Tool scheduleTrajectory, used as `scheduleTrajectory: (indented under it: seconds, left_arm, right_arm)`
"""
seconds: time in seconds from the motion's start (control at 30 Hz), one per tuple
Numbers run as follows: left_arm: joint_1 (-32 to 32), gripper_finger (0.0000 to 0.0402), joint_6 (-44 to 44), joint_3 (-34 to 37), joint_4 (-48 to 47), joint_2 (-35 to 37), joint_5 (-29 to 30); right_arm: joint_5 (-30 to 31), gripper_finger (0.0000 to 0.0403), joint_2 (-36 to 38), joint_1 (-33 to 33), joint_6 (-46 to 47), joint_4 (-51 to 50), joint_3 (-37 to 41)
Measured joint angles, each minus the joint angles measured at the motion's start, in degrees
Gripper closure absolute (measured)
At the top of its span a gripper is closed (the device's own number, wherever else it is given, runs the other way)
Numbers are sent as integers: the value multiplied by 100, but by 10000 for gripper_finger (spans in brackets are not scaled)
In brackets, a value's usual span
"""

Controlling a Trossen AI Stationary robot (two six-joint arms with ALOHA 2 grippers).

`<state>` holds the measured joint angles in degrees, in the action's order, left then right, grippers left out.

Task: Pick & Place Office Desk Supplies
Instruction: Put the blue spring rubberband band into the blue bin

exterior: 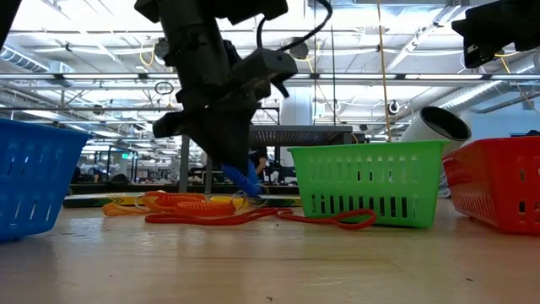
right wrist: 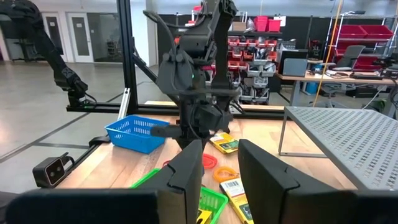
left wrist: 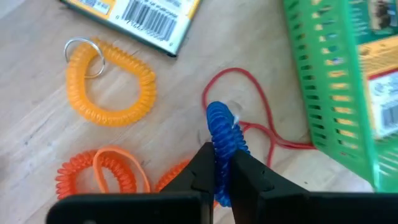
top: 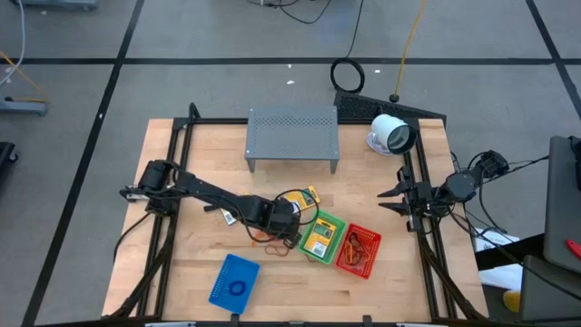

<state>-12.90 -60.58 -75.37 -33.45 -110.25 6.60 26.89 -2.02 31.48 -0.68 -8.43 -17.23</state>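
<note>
- The grasp step is in hand: the left gripper (left wrist: 222,180) is closed on a blue coil band (left wrist: 222,140), pinched between its fingers and standing on the wooden table (top: 182,263), just beside the green basket (left wrist: 323,81).
- Orange coil bands (left wrist: 112,81) and a red rubber band (left wrist: 261,118) lie close around it (a snag risk, in all likelihood).
- The right gripper (right wrist: 221,165) is parked at the table's right edge, jaws apart, nothing held.
- Next, a straight lift is called for, then carriage to a basket, perhaps the blue basket (top: 234,280).
</note>
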Motion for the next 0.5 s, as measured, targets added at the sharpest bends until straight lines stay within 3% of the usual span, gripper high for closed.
scheduleTrajectory:
  seconds: [0.27,0.5]
  left_arm:
    - [-149,389,425,0,-397,560,201]
    - [-433,389,525,0,-1035,1645,85]
  right_arm:
    - [0,306,0,2,0,0,0]
    - [0,307,1,0,0,1,0]
